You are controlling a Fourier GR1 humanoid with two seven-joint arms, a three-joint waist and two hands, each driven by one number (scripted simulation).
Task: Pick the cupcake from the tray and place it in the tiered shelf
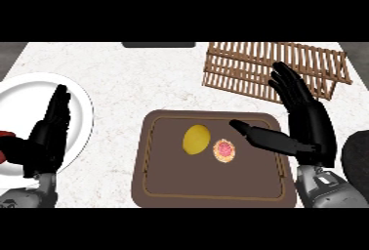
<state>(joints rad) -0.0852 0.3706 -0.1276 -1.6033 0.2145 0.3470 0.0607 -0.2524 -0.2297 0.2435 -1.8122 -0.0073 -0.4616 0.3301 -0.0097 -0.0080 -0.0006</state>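
Counter: pale speckled stone counter top (144, 73), seen from steeply above; everything else lies on it.

Tray: dark brown rectangular tray with rounded corners and a raised rim (216, 197), at the centre and towards the near edge.

Plate: round white plate (22, 95) at the left edge, partly covered by the left hand; a red item (6, 136) shows at its left margin, too cut off to identify.

Shelf: brown slatted wooden tiered shelf (245, 66), at the far right of the counter, well apart from the tray's contents.

Right hand: black right hand (306, 124) on its grey forearm (328, 188), rising from the lower right. The fingers (288, 85) are straight and point away towards the shelf; the thumb (259, 134) juts left over the tray's right part, near the cupcake but not touching it. The hand is released and holds nothing.

Left hand: black left hand (47, 136), upright over the plate near the left edge, fingers straight and together, resting and empty.

Lemon: yellow oval lemon (195, 139), lying inside the tray, left of the cupcake.

Cupcake: small round cupcake with pink-red top and pale edge (225, 151), inside the tray just beside the lemon, between it and the right thumb; no hand holds it.
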